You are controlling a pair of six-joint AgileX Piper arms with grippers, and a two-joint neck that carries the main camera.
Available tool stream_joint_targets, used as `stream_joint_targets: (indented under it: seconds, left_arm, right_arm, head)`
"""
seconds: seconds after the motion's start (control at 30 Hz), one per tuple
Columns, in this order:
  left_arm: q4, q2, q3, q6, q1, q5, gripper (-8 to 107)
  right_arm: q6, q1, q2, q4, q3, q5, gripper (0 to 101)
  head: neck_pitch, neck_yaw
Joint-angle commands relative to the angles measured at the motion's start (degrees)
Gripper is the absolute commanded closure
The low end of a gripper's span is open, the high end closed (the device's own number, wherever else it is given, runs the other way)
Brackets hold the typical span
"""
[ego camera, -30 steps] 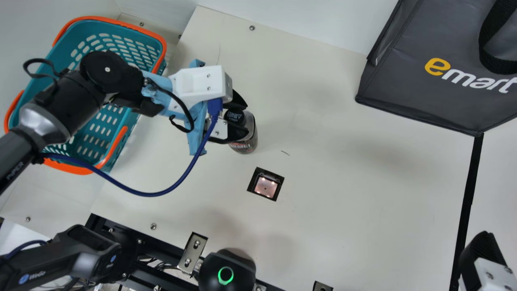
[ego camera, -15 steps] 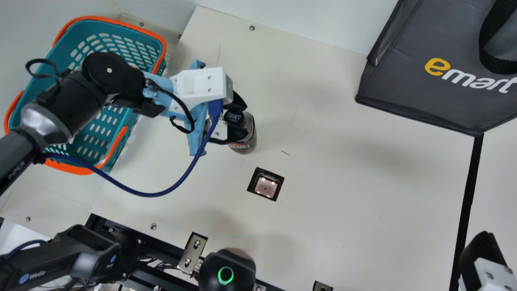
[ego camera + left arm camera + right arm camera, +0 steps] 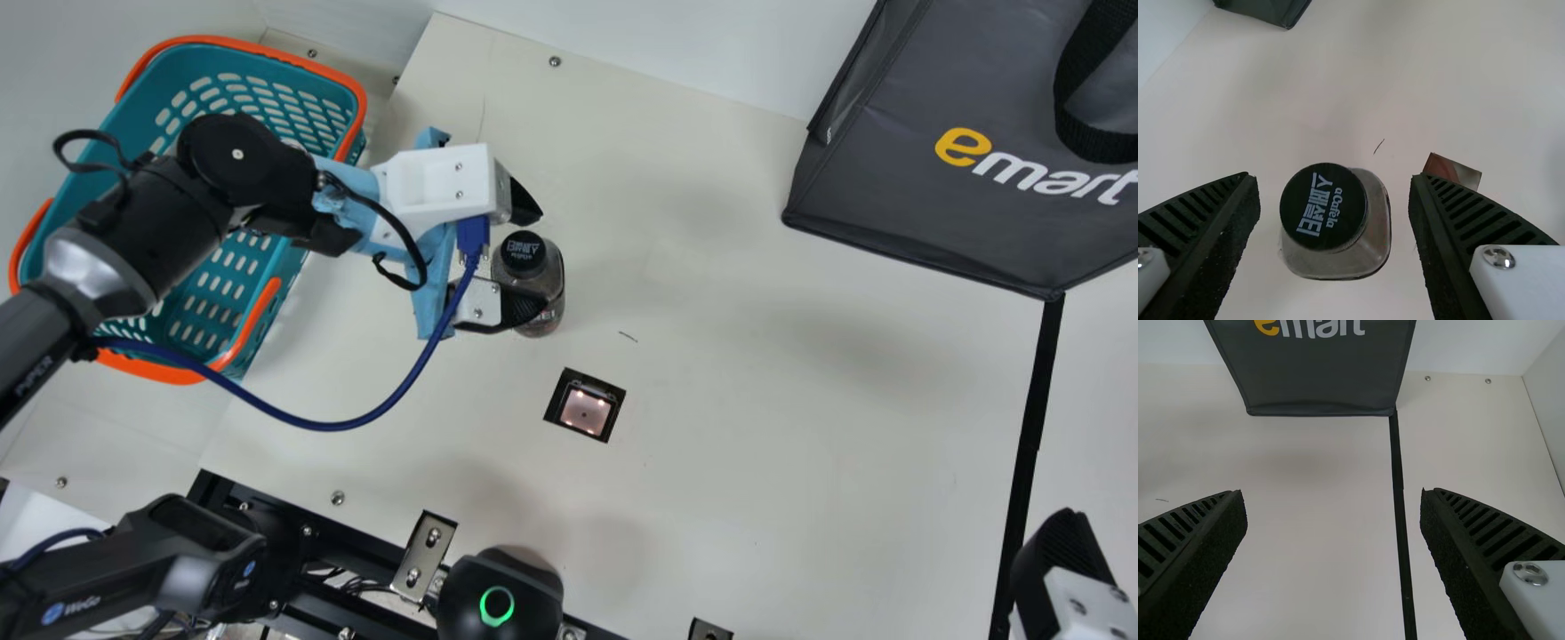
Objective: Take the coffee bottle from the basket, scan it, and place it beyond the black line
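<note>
The left gripper (image 3: 537, 258) is released: its two ribbed fingers stand apart on either side of the coffee bottle (image 3: 542, 280), and the left wrist view shows a gap between the bottle and each finger. The bottle is upright on the table (image 3: 800, 462), nearer the table's left edge than its right, well short of the black line (image 3: 1036, 400). Its cap is black with pale lettering, and dark contents show through the clear body. The arm carrying this gripper passes above the basket (image 3: 253, 320), and a blue cable (image 3: 400, 400) loops down from the white mount (image 3: 440, 182) behind the fingers.

Just beside the bottle, between it and the table's near edge, the scanner window (image 3: 585, 411) is set into the tabletop, a dark-framed square with small lights glowing in its pane. A short dark mark (image 3: 628, 336) lies on the surface near it. The basket, teal with orange rim and handles, is by the table's left edge. At the near edge sits a black rounded device (image 3: 500, 597) with a green ring.

Towards the far right corner stands the dark grey bag (image 3: 925, 196). The black line runs from the bag's near corner towards the near edge. Close to the near right corner is the right gripper (image 3: 1062, 560), also released, its fingers wide apart, with the line between them in the right wrist view.
</note>
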Motion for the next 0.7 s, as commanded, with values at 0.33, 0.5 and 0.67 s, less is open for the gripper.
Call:
stream_joint_targets:
  seconds: [0.33,0.5,0.67]
  left_arm:
    - [0.0,-2.9,0.4,-3.0,2.7,1.7,9]
    - [0.0,-5.4,1.0,-6.9,4.0,1.9,9]
    - [0.3,-8.4,1.6,-11.3,5.6,1.8,9]
  right_arm:
    - [0.0,0.0,0.0,0.0,0.0,0.0,10]
    - [0.0,0.0,0.0,0.0,0.0,0.0,10]
    - [0.0,0.0,0.0,0.0,0.0,0.0,10]
  head:
    - [-0.9,0.1]
    - [-0.9,0.1]
    - [-0.9,0.1]
